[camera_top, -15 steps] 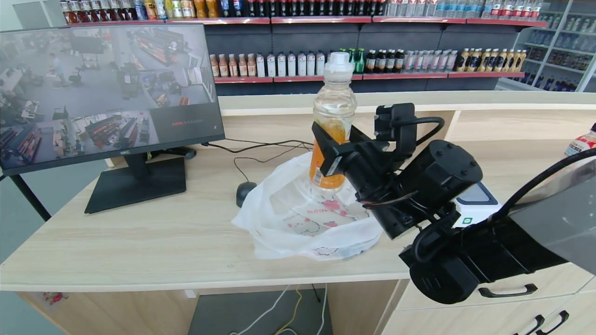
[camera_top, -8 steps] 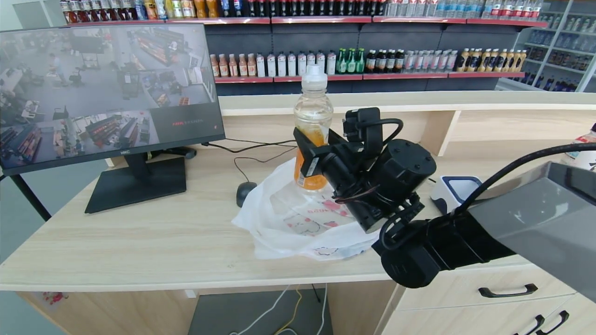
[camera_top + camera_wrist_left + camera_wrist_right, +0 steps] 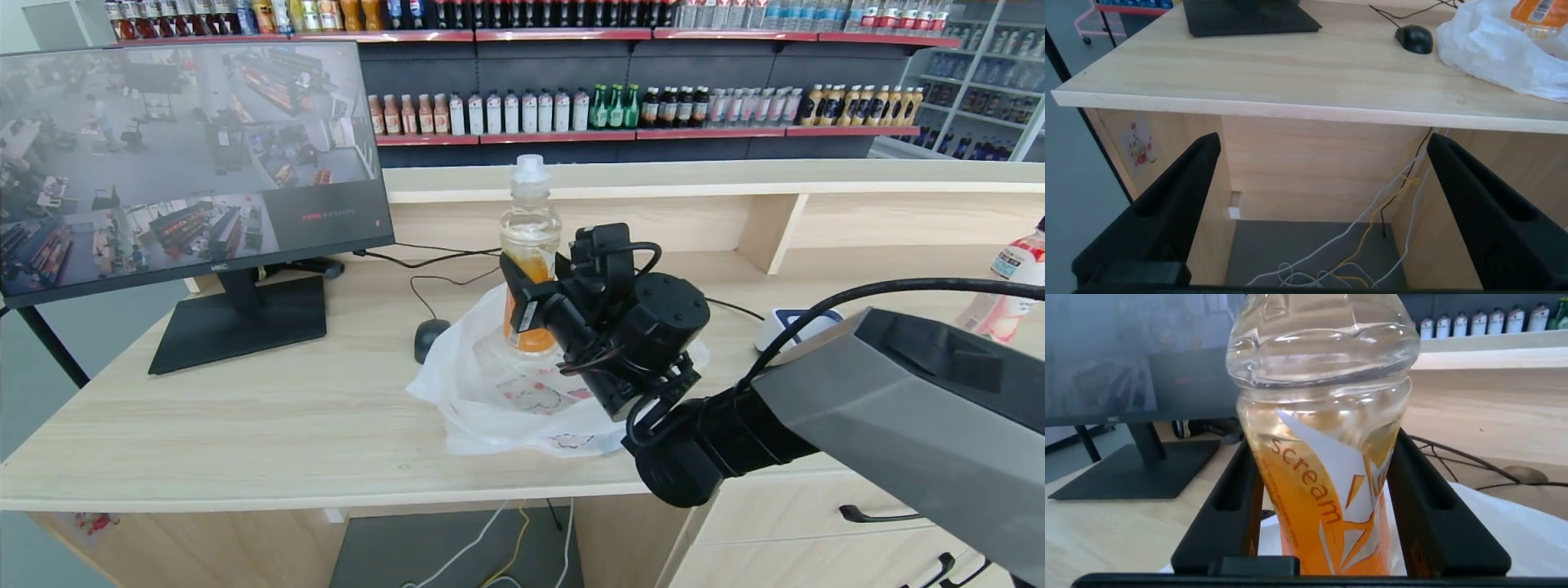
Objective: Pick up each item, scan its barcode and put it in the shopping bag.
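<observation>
My right gripper (image 3: 522,298) is shut on an upright clear bottle (image 3: 529,253) with an orange label and a white cap. It holds the bottle just above the open white shopping bag (image 3: 498,384) on the wooden counter. In the right wrist view the bottle (image 3: 1327,465) sits tight between both black fingers (image 3: 1221,510). My left gripper (image 3: 1323,212) hangs open below the counter's front edge, with nothing between its fingers. A white scanner (image 3: 788,325) lies on the counter to the right of the bag, partly hidden by my right arm. Another bottle (image 3: 1008,286) stands at the far right.
A monitor (image 3: 184,163) on a black stand takes up the left of the counter (image 3: 245,425). A black mouse (image 3: 429,336) and its cable lie just left of the bag. A raised ledge runs along the back. Shelves of drinks stand behind. Cables hang under the counter (image 3: 1388,229).
My right arm has carried the bottle to the left and lower, still over the bag. The scanner is still partly hidden behind the arm.
</observation>
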### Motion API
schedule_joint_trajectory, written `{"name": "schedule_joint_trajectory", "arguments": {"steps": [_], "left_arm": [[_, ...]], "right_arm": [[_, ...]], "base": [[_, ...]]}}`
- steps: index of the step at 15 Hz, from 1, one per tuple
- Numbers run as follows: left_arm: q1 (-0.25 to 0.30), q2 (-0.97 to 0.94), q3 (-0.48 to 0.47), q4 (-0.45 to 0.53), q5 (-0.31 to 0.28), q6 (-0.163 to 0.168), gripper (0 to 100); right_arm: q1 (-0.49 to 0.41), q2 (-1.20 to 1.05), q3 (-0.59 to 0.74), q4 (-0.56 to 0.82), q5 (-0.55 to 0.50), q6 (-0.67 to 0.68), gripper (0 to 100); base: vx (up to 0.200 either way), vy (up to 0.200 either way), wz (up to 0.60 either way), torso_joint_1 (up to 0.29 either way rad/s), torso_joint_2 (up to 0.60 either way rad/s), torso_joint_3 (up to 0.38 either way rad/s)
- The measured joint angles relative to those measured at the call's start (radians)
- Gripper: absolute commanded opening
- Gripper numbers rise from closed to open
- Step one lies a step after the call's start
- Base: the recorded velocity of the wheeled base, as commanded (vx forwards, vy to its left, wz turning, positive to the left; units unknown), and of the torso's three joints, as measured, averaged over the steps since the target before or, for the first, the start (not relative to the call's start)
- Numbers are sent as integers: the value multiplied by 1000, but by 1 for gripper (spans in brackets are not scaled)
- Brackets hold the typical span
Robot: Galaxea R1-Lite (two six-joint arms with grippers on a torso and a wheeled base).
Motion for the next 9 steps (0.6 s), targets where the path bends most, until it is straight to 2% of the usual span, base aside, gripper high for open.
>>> {"name": "schedule_joint_trajectory", "arguments": {"steps": [9], "left_arm": [[0,0,0,0,0,-1,100]], "right_arm": [[5,82,-11,-15,-2,41,0]], "base": [[0,0,0,0,0,0]]}}
